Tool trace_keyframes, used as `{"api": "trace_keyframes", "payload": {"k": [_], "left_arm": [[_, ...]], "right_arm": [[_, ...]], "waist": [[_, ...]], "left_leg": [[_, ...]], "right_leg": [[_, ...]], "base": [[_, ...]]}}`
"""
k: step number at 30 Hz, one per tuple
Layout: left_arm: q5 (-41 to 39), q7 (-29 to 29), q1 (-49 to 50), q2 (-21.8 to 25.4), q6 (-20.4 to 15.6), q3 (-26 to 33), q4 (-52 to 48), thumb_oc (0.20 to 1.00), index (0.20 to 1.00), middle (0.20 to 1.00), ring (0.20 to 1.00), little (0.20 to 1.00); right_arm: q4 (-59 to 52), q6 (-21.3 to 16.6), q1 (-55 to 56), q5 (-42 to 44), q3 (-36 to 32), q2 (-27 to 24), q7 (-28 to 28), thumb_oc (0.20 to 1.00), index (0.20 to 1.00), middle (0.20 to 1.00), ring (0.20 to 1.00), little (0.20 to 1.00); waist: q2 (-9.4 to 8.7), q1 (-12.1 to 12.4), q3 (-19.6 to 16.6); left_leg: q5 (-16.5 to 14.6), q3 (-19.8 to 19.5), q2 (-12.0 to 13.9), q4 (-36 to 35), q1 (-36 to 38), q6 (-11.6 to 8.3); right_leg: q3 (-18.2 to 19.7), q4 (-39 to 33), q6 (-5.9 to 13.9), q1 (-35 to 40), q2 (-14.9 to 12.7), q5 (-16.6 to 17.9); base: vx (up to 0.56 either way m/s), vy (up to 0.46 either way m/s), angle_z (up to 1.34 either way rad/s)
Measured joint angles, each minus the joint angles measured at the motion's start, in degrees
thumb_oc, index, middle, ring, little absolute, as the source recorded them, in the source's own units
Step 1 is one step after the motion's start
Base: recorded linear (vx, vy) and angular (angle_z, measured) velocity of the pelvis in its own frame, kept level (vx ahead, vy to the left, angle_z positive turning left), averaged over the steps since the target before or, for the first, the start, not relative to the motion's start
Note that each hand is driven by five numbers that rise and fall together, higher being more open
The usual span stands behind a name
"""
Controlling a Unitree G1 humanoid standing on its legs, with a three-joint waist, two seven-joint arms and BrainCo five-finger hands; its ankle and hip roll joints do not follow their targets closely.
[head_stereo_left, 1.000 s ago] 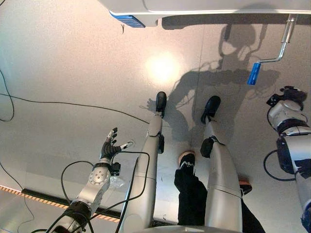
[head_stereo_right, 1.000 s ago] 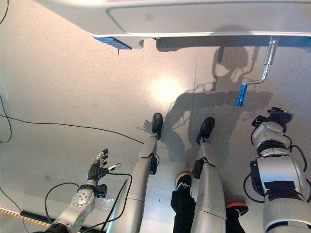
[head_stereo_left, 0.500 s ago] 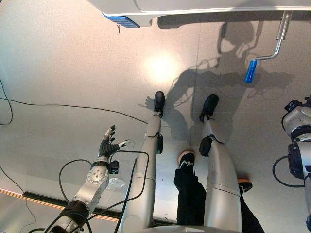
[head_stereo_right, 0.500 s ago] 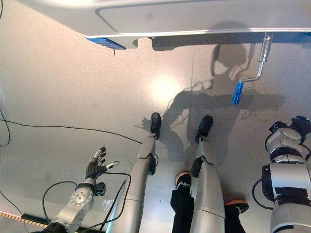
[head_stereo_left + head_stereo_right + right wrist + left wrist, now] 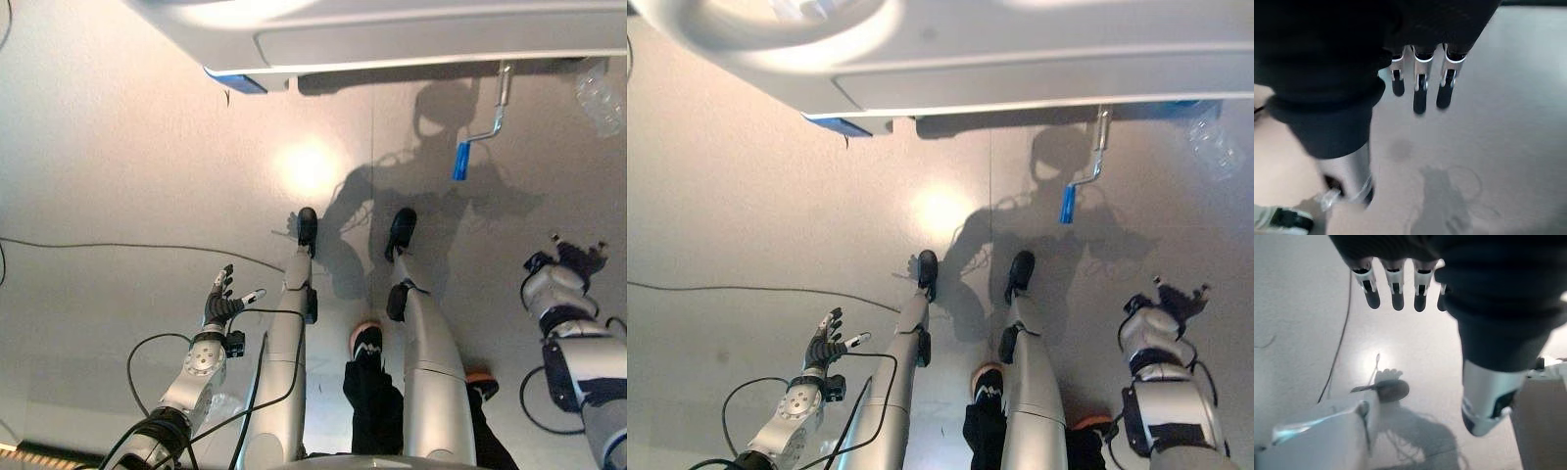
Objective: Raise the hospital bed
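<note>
View from the head camera, looking down at the grey floor (image 5: 118,166). The hospital bed (image 5: 411,34) spans the far edge of the scene; its crank (image 5: 485,117), a bent metal rod ending in a blue handle (image 5: 460,162), hangs from the bed's underside. The right hand (image 5: 578,259) hovers over the floor, nearer the robot than the blue handle and well apart from it, fingers (image 5: 1419,93) straight and released, grasping nothing. The left hand (image 5: 221,300) is held low at the robot's left side, far from the crank, fingers spread and relaxed, empty. A clear plastic bag (image 5: 598,93) lies on the floor beyond the right hand, near the bed. A person's dark trouser leg and shoe (image 5: 367,343) show behind the robot
</note>
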Motion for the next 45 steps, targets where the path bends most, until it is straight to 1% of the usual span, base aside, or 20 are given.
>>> {"api": "trace_keyframes", "payload": {"k": [1, 3, 4, 6, 7, 9, 10, 11, 14, 15, 18, 19, 20, 23, 25, 26, 28, 35, 37, 45], "left_arm": [[0.0, -0.1, 0.0, 0.0, 0.0, 0.0, 0.7, 1.0, 1.0, 1.0, 1.0, 1.0], [2.4, -0.2, 0.0, -0.5, 0.3, 1.9, 4.0, 1.0, 1.0, 1.0, 1.0, 1.0], [2.7, -0.2, 0.1, -0.5, 0.4, 2.3, 6.7, 1.0, 1.0, 1.0, 1.0, 1.0], [4.7, -0.5, 0.5, -0.3, 0.3, 2.5, 8.2, 1.0, 1.0, 1.0, 1.0, 1.0], [6.3, -1.2, 0.3, -0.9, 0.9, 4.5, 10.8, 1.0, 1.0, 1.0, 1.0, 1.0], [8.0, -2.2, 1.0, -0.9, 1.1, 4.6, 13.4, 1.0, 1.0, 1.0, 1.0, 1.0], [8.8, -2.4, 1.6, -1.0, 1.3, 4.5, 14.0, 1.0, 1.0, 1.0, 1.0, 1.0], [9.1, -2.9, 3.3, -1.0, 1.4, 4.6, 14.2, 1.0, 1.0, 1.0, 1.0, 1.0], [11.3, -3.8, 4.1, -1.4, 1.5, 5.5, 15.6, 1.0, 1.0, 1.0, 1.0, 1.0], [12.0, -4.5, 5.1, -1.7, 1.6, 6.1, 17.2, 1.0, 1.0, 1.0, 1.0, 1.0], [13.7, -5.5, 6.4, -1.7, 1.7, 6.2, 18.2, 1.0, 1.0, 1.0, 1.0, 1.0], [14.0, -5.8, 6.5, -1.7, 1.8, 6.2, 18.7, 1.0, 1.0, 1.0, 1.0, 1.0], [16.0, -6.2, 7.6, -1.7, 2.5, 6.4, 19.4, 1.0, 1.0, 1.0, 1.0, 1.0], [18.0, -6.9, 9.7, -2.0, 2.7, 7.1, 19.4, 1.0, 1.0, 1.0, 1.0, 1.0], [18.1, -7.4, 10.7, -2.4, 2.7, 7.4, 19.3, 1.0, 1.0, 1.0, 1.0, 1.0], [19.2, -8.0, 11.7, -2.6, 2.8, 7.4, 19.4, 1.0, 1.0, 1.0, 1.0, 1.0], [20.3, -8.5, 12.3, -2.8, 2.8, 7.4, 19.8, 1.0, 1.0, 1.0, 1.0, 1.0], [20.4, -9.0, 13.5, -5.0, 4.0, 8.8, 24.2, 1.0, 1.0, 1.0, 1.0, 1.0], [20.4, -9.1, 13.9, -5.8, 4.3, 8.9, 25.3, 1.0, 1.0, 1.0, 1.0, 1.0], [20.4, -9.0, 14.1, -6.6, 4.3, 8.9, 25.5, 1.0, 1.0, 1.0, 1.0, 1.0]], "right_arm": [[0.0, 0.0, 1.1, -0.5, 0.2, 0.5, 0.1, 1.0, 1.0, 1.0, 1.0, 1.0], [-1.8, -0.3, 6.3, -2.8, 0.6, 3.4, 0.8, 1.0, 1.0, 1.0, 1.0, 1.0], [-2.0, -0.3, 10.0, -4.3, 0.9, 5.8, 1.3, 1.0, 1.0, 1.0, 1.0, 1.0], [-1.8, -0.3, 13.3, -5.1, 1.2, 7.1, 1.8, 1.0, 1.0, 1.0, 1.0, 1.0], [-1.7, -0.2, 16.3, -6.8, 0.9, 8.5, 2.8, 1.0, 1.0, 1.0, 1.0, 1.0], [0.2, 0.4, 19.6, -9.0, 1.2, 9.5, 4.3, 1.0, 1.0, 1.0, 1.0, 1.0], [0.0, 0.8, 21.3, -9.9, 1.4, 9.8, 4.8, 1.0, 1.0, 1.0, 1.0, 1.0], [0.4, 1.1, 23.7, -11.6, 1.4, 10.0, 5.8, 1.0, 1.0, 1.0, 1.0, 1.0], [1.6, 1.8, 25.0, -14.5, 1.5, 10.5, 7.3, 1.0, 1.0, 1.0, 1.0, 1.0], [2.3, 2.7, 26.0, -16.9, 3.1, 11.0, 8.5, 1.0, 1.0, 1.0, 1.0, 1.0], [2.2, 3.6, 27.8, -20.8, 5.1, 11.2, 10.0, 1.0, 1.0, 1.0, 1.0, 1.0], [2.3, 3.8, 28.0, -21.5, 5.1, 11.2, 10.4, 1.0, 1.0, 1.0, 1.0, 1.0], [1.7, 4.6, 29.0, -22.9, 5.2, 11.3, 11.3, 1.0, 1.0, 1.0, 1.0, 1.0], [0.3, 4.9, 31.5, -24.4, 5.9, 11.3, 12.7, 1.0, 1.0, 1.0, 1.0, 1.0], [-0.6, 4.9, 33.2, -26.2, 7.8, 11.4, 14.5, 1.0, 1.0, 1.0, 1.0, 1.0], [-0.7, 5.1, 34.0, -27.4, 8.9, 11.8, 15.5, 1.0, 1.0, 1.0, 1.0, 1.0], [-0.6, 5.2, 34.9, -28.4, 8.9, 12.6, 16.5, 1.0, 1.0, 1.0, 1.0, 1.0], [2.6, 6.5, 36.5, -29.2, 8.9, 14.6, 17.0, 1.0, 1.0, 1.0, 1.0, 1.0], [3.8, 7.1, 36.9, -29.6, 8.9, 14.6, 17.0, 1.0, 1.0, 1.0, 1.0, 1.0], [3.7, 7.5, 36.4, -29.6, 9.2, 14.9, 16.9, 1.0, 1.0, 1.0, 1.0, 1.0]], "waist": [[-0.14, -0.3, 0.0], [-1.5, -0.9, 0.1], [-2.46, -0.6, -0.3], [-3.59, -1.0, -2.1], [-4.36, -0.8, -2.4], [-5.29, -0.7, -4.1], [-5.39, -0.6, -5.8], [-5.56, -0.5, -9.8], [-5.75, -0.6, -11.9], [-5.82, -0.6, -14.1], [-5.54, -0.8, -17.5], [-5.48, -0.7, -17.8], [-5.48, -0.7, -18.6], [-5.56, -0.7, -22.1], [-5.8, -0.7, -23.0], [-5.95, -0.6, -24.8], [-6.34, -0.6, -26.2], [-7.01, -0.5, -28.6], [-6.38, -0.5, -29.1], [-5.89, -0.5, -30.6]], "left_leg": [[-0.1, -0.1, 0.0, -0.5, 1.4, -0.01], [-0.3, 0.4, 0.3, -1.3, 6.9, -0.13], [-0.9, 0.5, 0.5, -2.1, 11.7, -0.16], [-1.9, 0.8, 1.0, -2.5, 14.0, -0.34], [-1.9, 1.3, 1.0, -3.8, 18.3, -0.17], [-1.9, 1.3, 1.3, -6.0, 24.1, -0.18], [-1.9, 1.4, 1.3, -6.6, 25.0, -0.22], [-2.4, 1.5, 1.3, -7.4, 25.1, -0.35], [-2.0, 1.8, 1.0, -9.0, 29.1, 0.05], [-2.1, 2.4, 1.1, -10.5, 31.8, 0.02], [-2.1, 2.9, 1.3, -12.4, 34.8, 0.06], [-2.1, 3.0, 1.2, -12.8, 35.7, 0.06], [-2.2, 3.2, 1.3, -13.9, 38.9, -0.07], [-2.9, 3.9, 1.6, -13.9, 40.6, 0.06], [-3.4, 4.2, 1.5, -13.9, 42.6, 0.05], [-3.6, 4.2, 1.8, -14.0, 42.8, 0.0], [-3.6, 4.3, 1.8, -14.0, 43.3, -0.05], [-4.2, 4.3, 2.2, -14.2, 44.7, 0.08], [-4.3, 4.3, 2.2, -14.2, 45.5, 0.08], [-4.5, 4.3, 2.6, -14.2, 46.4, -0.12]], "right_leg": [[0.0, -0.5, 0.14, 1.5, 0.1, 0.0], [0.0, -1.9, 0.35, 7.1, 0.6, -0.1], [-0.1, -3.2, 0.62, 12.0, 0.8, -0.3], [0.0, -3.9, 0.81, 14.2, 0.8, -0.7], [-0.2, -6.0, 1.07, 19.0, 1.3, -0.5], [-0.2, -9.3, 1.32, 25.1, 1.6, 0.0], [-0.3, -10.1, 1.37, 26.2, 1.7, 0.0], [-0.4, -11.0, 1.43, 26.1, 1.7, 0.0], [-0.4, -14.0, 1.74, 30.7, 2.1, 1.1], [-0.4, -15.7, 1.86, 33.3, 2.2, 1.2], [-0.2, -18.0, 2.15, 36.3, 2.5, 1.6], [-0.2, -18.5, 2.21, 37.3, 2.5, 1.7], [0.0, -18.7, 2.05, 39.9, 2.8, 1.6], [0.1, -18.7, 2.35, 41.4, 2.8, 0.9], [0.2, -18.7, 2.22, 43.3, 2.9, 0.7], [0.2, -18.7, 2.35, 43.5, 2.9, 0.4], [0.2, -18.7, 2.4, 43.9, 3.0, 0.3], [0.0, -18.8, 2.05, 45.7, 2.9, -0.1], [0.0, -18.9, 2.27, 46.3, 2.9, -0.2], [0.0, -18.9, 2.13, 47.3, 3.2, -0.4]], "base": [[0.05, -0.015, -0.05], [0.05, -0.006, -0.05], [0.1, -0.003, -0.1], [0.11, 0.008, -0.09], [0.12, 0.022, -0.07], [0.12, 0.024, -0.02], [0.1, 0.032, -0.03], [0.07, 0.019, -0.03], [0.08, 0.036, -0.05], [0.02, 0.029, -0.07], [0.04, 0.055, -0.07], [0.05, 0.035, -0.07], [0.04, 0.026, -0.07], [0.02, 0.03, -0.05], [0.01, 0.028, -0.04], [0.0, 0.022, -0.03], [0.0, 0.0, 0.0], [0.02, 0.022, 0.0], [0.0, 0.017, 0.0], [0.0, 0.004, 0.0]]}}
